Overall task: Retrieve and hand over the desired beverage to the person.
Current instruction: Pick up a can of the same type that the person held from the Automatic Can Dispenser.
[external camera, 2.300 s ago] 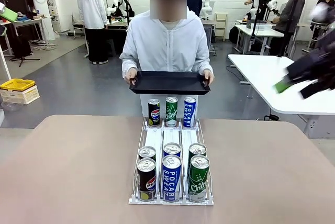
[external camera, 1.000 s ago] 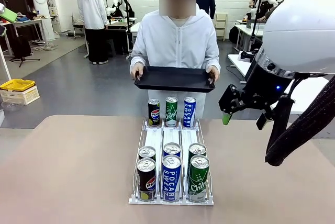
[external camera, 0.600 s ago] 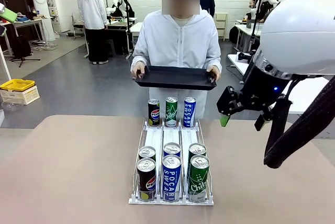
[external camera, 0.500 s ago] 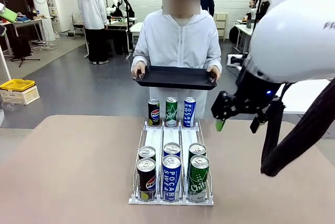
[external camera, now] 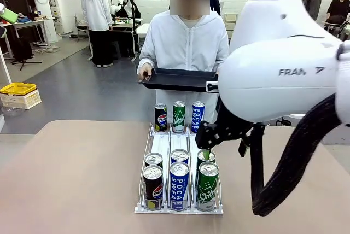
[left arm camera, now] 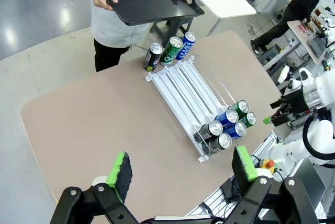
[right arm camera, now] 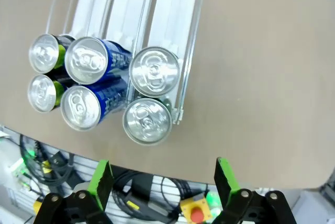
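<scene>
Our right gripper (right arm camera: 163, 178) hovers, jaws apart, above the two green drink cans (external camera: 207, 187) at the near end of the white wire rack (external camera: 179, 141) on the tan bench (external camera: 76, 174). Our left gripper (left arm camera: 182, 165) hangs high, jaws apart. The person in a white hooded jacket (external camera: 186, 42) holds a flat black tray (external camera: 178, 80) beyond the rack.

A three-lane can rack (external camera: 179, 141) lies on the table (external camera: 71, 179). At its near end stand Pepsi cans (external camera: 153, 188) left, Pocari Sweat cans (external camera: 179, 186) middle, and Chilsung cans (external camera: 208, 186) right. Three far cans (external camera: 179, 116) stand at the other end. Beyond them the person (external camera: 183, 42) holds a tray (external camera: 175, 80). The right gripper (right arm camera: 162, 177) hangs above the Chilsung cans.
</scene>
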`<state>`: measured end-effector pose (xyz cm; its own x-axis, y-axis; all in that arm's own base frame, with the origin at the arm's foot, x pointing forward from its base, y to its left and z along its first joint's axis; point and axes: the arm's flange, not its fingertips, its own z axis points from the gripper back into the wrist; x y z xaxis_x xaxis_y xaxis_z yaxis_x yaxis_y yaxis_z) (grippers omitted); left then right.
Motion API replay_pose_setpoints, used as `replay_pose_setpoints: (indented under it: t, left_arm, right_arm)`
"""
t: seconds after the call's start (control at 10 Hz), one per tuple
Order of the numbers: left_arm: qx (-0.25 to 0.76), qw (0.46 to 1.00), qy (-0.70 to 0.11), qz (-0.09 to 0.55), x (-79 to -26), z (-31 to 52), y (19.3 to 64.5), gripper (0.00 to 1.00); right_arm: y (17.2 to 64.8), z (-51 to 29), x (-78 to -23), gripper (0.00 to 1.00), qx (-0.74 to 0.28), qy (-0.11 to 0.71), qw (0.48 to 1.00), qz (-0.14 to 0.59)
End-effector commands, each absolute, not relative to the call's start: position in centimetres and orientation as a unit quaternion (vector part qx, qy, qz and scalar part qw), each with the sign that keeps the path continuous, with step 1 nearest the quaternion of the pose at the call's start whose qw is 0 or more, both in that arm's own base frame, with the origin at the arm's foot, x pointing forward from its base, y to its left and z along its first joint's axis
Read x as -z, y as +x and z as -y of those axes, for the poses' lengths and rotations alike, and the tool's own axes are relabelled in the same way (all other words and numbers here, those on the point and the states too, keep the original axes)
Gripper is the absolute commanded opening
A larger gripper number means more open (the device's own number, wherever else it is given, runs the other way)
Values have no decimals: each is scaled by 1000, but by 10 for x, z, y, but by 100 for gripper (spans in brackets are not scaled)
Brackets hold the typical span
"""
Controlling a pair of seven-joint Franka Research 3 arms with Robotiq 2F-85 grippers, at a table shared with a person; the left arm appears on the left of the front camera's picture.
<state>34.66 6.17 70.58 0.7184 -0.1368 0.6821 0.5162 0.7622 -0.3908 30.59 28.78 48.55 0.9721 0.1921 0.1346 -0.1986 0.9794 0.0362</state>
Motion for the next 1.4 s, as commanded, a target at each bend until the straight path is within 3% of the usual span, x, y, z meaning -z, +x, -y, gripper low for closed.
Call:
replay_pose_setpoints:
  t: [0.0,1.3]
  left_arm:
    - [192,878,-292,327,-706,-63,346,100]
    - [192,878,-292,327,-706,-63,346,100]
  right_arm:
    - [324,-303,-476,100,-56,33,996,56]
    - [350,-308,-420,100,-30,19,999,-10]
